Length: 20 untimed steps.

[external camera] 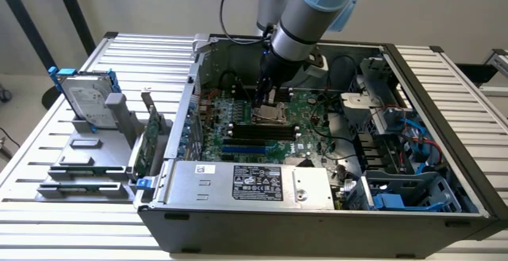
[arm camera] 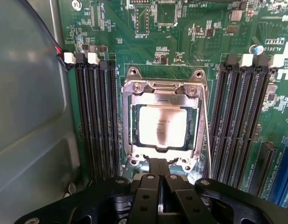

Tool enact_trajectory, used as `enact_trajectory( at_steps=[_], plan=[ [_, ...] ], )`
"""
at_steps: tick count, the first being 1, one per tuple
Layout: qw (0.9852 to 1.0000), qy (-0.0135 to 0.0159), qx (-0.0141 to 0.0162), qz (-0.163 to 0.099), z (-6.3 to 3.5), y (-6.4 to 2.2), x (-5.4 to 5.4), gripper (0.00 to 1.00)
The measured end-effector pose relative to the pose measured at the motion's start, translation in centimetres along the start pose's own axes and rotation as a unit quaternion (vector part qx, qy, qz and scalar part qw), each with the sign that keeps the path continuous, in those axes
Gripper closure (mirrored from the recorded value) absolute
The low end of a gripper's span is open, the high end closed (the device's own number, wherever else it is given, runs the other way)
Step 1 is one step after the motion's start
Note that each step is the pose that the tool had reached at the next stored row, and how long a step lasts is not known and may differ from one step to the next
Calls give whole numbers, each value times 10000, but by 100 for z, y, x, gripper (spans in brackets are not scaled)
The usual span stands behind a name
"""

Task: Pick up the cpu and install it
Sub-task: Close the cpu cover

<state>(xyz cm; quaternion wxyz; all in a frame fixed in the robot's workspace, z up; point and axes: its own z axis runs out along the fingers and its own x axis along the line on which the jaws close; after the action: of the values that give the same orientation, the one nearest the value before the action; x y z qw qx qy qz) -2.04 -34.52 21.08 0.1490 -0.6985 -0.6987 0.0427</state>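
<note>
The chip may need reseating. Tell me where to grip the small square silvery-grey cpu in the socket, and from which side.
Come straight down: the small square silvery-grey cpu lies flat inside the metal socket frame, black memory slots flanking both sides, so no sideways approach looks open. Pinch two opposite edges of its top plate; the frame probably leaves little to hold.

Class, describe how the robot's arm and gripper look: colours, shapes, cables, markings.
The arm is a grey round tube with light-blue joint caps; a black cable loops beside it. The gripper is matte black, with flat angular links joined by silvery bolts and two narrow fingers. No markings are legible.
</note>
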Motion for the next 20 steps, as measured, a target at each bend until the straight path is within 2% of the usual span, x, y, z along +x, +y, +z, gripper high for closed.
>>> enact_trajectory(
  at_steps=[5,10,16,20],
  plan=[
    [10000,0,2,0,91,0,-14,89],
    [10000,1,15,5,120,3,-18,89],
    [10000,3,16,7,120,2,-18,89],
    [10000,7,26,7,59,-19,-8,89]
  ],
)
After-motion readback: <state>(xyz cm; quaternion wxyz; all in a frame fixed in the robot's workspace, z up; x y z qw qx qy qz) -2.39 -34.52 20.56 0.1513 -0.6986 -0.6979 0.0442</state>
